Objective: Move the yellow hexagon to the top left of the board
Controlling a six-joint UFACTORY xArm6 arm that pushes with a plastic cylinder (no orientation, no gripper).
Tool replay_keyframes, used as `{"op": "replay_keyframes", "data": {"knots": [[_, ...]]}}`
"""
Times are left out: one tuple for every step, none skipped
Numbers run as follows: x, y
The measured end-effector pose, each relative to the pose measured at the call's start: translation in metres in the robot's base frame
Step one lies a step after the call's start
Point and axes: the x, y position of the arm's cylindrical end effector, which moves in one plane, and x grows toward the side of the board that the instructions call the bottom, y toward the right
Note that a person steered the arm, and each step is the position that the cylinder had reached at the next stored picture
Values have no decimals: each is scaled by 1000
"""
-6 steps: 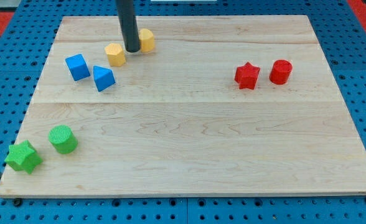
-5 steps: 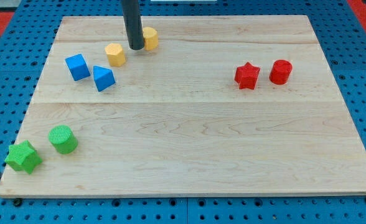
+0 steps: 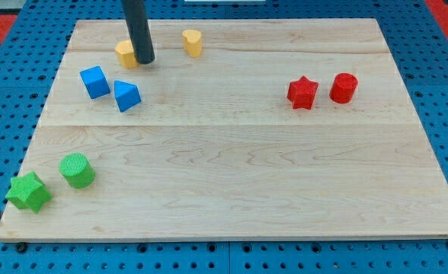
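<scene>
The yellow hexagon (image 3: 125,54) lies near the top left of the wooden board (image 3: 232,167), partly hidden behind my rod. My tip (image 3: 145,61) touches the hexagon's right side. A second yellow block, heart-shaped (image 3: 192,41), lies apart to the tip's right near the board's top edge.
A blue cube (image 3: 94,81) and a blue wedge-like block (image 3: 126,96) lie just below the hexagon. A red star (image 3: 302,92) and a red cylinder (image 3: 344,87) are at the right. A green cylinder (image 3: 77,170) and a green star (image 3: 28,191) are at the bottom left.
My tip moved left and slightly down, and the yellow hexagon slid up and to the left with it. The yellow heart shifted slightly right and now stands clear of the rod.
</scene>
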Motion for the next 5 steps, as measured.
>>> {"op": "replay_keyframes", "data": {"knots": [[16,-19],[18,-58],[18,-65],[15,-108],[-2,-162]]}}
